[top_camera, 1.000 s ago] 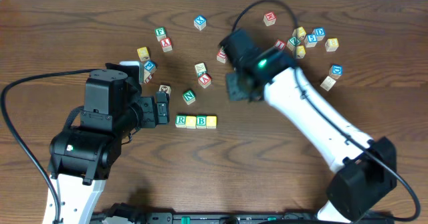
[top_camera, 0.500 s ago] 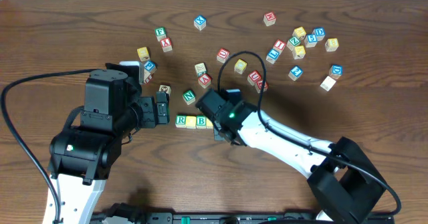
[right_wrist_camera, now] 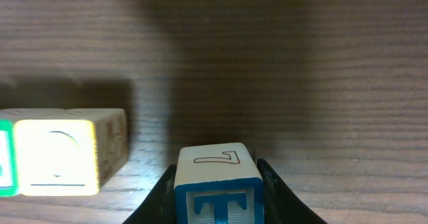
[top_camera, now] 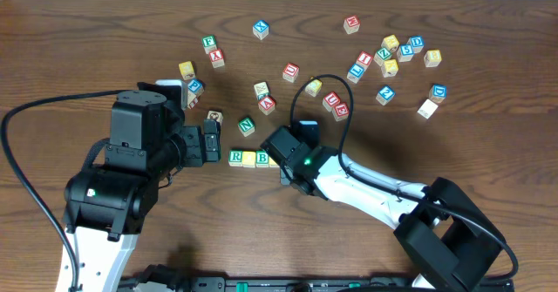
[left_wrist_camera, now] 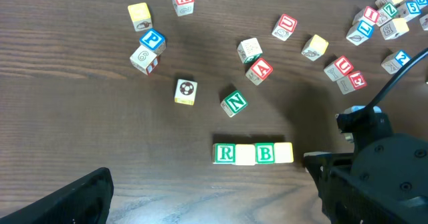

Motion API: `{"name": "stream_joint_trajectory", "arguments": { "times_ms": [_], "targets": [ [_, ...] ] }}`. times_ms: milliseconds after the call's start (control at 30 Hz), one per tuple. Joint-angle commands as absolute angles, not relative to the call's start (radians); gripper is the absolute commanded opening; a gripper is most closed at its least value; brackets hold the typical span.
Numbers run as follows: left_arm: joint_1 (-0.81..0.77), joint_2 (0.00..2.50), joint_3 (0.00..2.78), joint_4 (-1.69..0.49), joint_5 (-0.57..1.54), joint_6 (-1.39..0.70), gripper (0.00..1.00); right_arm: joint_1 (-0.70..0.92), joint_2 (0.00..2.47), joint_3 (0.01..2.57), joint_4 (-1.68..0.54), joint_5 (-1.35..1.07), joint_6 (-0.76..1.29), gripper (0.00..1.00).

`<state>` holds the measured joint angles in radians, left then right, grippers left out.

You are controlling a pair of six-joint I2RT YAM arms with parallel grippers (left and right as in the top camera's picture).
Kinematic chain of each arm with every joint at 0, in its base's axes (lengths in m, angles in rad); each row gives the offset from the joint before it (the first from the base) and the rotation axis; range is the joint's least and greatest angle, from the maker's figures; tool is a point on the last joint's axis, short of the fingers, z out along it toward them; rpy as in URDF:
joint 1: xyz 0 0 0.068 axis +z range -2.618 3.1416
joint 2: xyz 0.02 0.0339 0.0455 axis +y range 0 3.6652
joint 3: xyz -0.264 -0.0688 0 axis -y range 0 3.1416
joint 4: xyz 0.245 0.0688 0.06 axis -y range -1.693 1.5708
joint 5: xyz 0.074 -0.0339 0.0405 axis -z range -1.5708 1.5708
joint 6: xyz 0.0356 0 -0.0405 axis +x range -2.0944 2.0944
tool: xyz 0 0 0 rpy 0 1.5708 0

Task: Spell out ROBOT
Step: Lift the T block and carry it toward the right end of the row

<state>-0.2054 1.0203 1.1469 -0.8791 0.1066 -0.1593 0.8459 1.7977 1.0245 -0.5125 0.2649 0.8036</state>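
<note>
**Overhead.** On the table (top_camera: 87, 48), the R cube (top_camera: 235, 158), a yellow cube (top_camera: 249, 159) and the B cube (top_camera: 262, 159) are seen touching in a line that runs from 9 to 3 o'clock. The left gripper (top_camera: 212, 142) is held at 10 o'clock of the R cube, its jaws spread wide with nothing between them. The right gripper (top_camera: 286, 161) is placed over the 3 o'clock end of the line, and what lies there is covered. The N cube (top_camera: 247, 126) is set apart at 12 o'clock of the line. Loose cubes (top_camera: 384, 57) are scattered from 11 to 2 o'clock.

**Left wrist.** The line is shown whole. An end yellow cube (left_wrist_camera: 284, 152) is seen touching the B cube (left_wrist_camera: 265, 153) on its 3 o'clock side. The black bulk of the right arm is seen near it, at 4 o'clock. The N cube (left_wrist_camera: 235, 103) lies tilted at 12 o'clock of the line.

**Right wrist.** The T cube (right_wrist_camera: 219, 190) is gripped by its sides between the two fingers (right_wrist_camera: 162, 194), the jaws closed on it and the blue-bordered T face turned toward the camera. The end yellow cube (right_wrist_camera: 57, 157) is seen at 9 o'clock of the T cube, with a strip of bare table between them.
</note>
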Motion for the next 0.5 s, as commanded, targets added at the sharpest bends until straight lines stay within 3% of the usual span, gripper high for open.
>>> {"name": "stream_joint_trajectory", "arguments": {
  "times_ms": [0,467],
  "targets": [
    [-0.202,1.019,1.165,-0.879,0.112,-0.15,0.98,0.851,1.772,1.006,-0.5,0.286,0.815,0.06],
    [-0.202,1.018,1.165,-0.879,0.113,-0.15,0.98,0.851,1.772,1.006,-0.423,0.286,0.787,0.09]
  ]
}}
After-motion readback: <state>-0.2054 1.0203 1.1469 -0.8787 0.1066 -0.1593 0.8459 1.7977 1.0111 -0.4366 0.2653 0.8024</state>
